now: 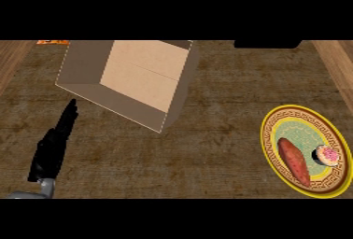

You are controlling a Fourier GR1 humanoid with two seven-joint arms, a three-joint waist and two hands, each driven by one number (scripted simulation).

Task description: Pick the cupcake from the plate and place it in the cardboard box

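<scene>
- The small round cupcake with pink-speckled icing point(327, 155) sits on the yellow, ornately rimmed oval-looking plate point(276, 122), at that plate's right edge, so nothing has been picked up yet.
- Beside it on the same plate, towards the plate's middle, lies a long reddish-brown sweet potato point(294, 161); the two are close together, though whether they touch cannot be told.
- The open tan cardboard box point(131, 79) stands well apart from the plate, up and to the plate's left across the brown textured desk point(221, 107); its inside shows only bare cardboard.
- The black left hand point(53, 144) shows far to the plate's left, just below the box's near-left wall, fingers straight and pointing up, holding nothing (it looks to be resting rather than working).
- The right hand does not show anywhere, so its state cannot be told.
- Judged from this, the task is at its very start: reaching the cupcake, grasping it, carrying it over to the box and releasing it inside all remain.
- The sweet potato's nearness to the cupcake may crowd the grasp.
</scene>
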